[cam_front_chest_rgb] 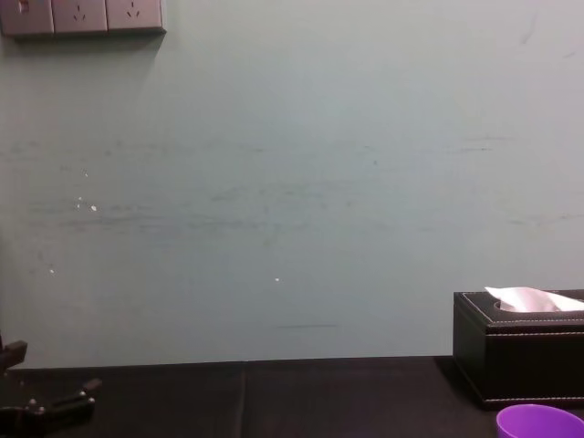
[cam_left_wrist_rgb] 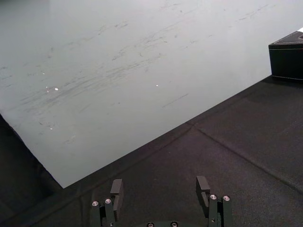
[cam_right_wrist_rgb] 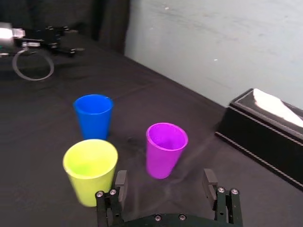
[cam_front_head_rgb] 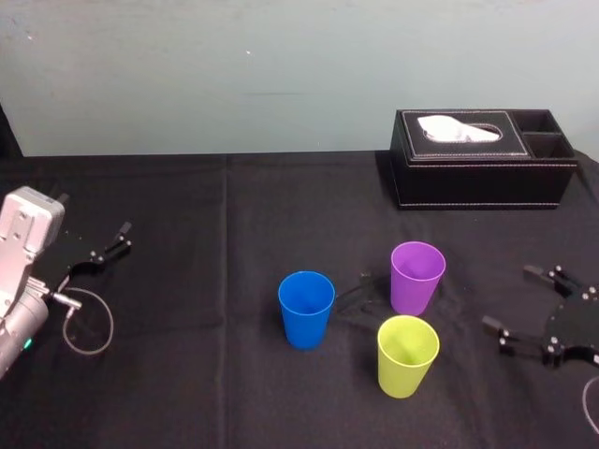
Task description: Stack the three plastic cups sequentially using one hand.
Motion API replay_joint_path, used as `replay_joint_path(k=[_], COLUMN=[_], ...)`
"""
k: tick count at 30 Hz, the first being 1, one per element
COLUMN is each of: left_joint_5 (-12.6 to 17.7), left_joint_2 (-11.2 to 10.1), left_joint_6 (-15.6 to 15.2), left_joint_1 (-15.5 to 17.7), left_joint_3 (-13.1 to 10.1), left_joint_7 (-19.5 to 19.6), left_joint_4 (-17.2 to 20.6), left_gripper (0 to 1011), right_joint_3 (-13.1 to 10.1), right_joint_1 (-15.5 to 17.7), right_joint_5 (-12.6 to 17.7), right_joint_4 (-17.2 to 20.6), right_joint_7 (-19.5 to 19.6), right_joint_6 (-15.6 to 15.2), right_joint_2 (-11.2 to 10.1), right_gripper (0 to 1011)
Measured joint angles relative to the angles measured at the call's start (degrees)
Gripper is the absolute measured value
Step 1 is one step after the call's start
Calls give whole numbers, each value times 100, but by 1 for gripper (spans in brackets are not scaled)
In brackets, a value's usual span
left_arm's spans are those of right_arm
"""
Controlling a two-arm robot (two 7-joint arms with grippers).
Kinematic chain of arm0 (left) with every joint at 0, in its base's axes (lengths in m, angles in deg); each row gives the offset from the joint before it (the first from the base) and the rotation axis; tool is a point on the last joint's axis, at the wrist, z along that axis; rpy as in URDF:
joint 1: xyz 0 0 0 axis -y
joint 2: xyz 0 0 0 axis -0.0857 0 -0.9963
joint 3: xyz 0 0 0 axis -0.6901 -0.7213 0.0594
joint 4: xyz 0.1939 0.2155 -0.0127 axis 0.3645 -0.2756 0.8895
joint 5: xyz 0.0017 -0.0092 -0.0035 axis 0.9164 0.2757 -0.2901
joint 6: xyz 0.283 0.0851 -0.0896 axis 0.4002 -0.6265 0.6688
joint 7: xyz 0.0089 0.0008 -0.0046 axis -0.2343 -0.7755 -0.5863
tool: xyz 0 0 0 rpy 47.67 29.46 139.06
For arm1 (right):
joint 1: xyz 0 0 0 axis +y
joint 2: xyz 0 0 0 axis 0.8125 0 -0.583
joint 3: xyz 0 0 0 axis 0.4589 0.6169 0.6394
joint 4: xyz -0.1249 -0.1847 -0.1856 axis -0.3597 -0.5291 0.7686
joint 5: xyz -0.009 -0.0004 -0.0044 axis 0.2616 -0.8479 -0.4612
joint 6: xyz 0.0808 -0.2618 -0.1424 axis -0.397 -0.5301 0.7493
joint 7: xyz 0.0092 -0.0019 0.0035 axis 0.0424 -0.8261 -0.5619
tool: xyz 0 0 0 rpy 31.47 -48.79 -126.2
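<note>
Found three cups upright, mouths up, on the black tablecloth (cam_front_head_rgb: 187,393), right of centre: blue cup (cam_front_head_rgb: 306,309) to the left, purple cup (cam_front_head_rgb: 416,277) farther back and to the right, yellow-green cup (cam_front_head_rgb: 407,355) nearest the robot. Noted all three apart, none touching, none nested; stacking not yet begun. Judged the loose triangle a deliberate starting layout, leaving room beside each rim for a finger to come down without knocking a neighbour.

Located the right gripper (cam_front_head_rgb: 513,299) low over the cloth at the right side, near the yellow-green and purple cups, spread wide and holding nothing. Confirmed from the right wrist view: both fingers (cam_right_wrist_rgb: 209,178) well apart, cups ahead of them, purple one nearest the line between. Judged this the working hand by nearness, and the open stance as readiness for a first grasp.

Located the left gripper (cam_front_head_rgb: 110,241) at the far left, well apart from every cup, likewise spread and empty, facing the wall (cam_front_head_rgb: 281,65) — taken as parked, in keeping with the one-hand condition.

Recorded the black tissue box (cam_front_head_rgb: 482,159) at the back right, against the wall, apart from the cups; judged no obstruction unless a lift swings rearward.

Flagged one risk — light tapered cups on soft cloth, likely to tip or slide if pinched off-centre. Advise gripping one wall at the rim and lowering straight into the next.
</note>
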Motion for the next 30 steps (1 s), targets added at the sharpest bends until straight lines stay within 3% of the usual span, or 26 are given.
replay_joint_path(k=[10,30], left_joint_5=[0,0], left_joint_2=[0,0], left_joint_6=[0,0], left_joint_1=[0,0], left_joint_3=[0,0], left_joint_7=[0,0], left_joint_4=[0,0], left_gripper=[1010,1010], right_joint_3=[-19,387], right_joint_1=[225,31], right_joint_5=[-35,-556], right_joint_4=[60,-68], right_joint_7=[-382,-787], right_joint_6=[88,-85], right_joint_2=[-41,304], right_gripper=[1002,1002])
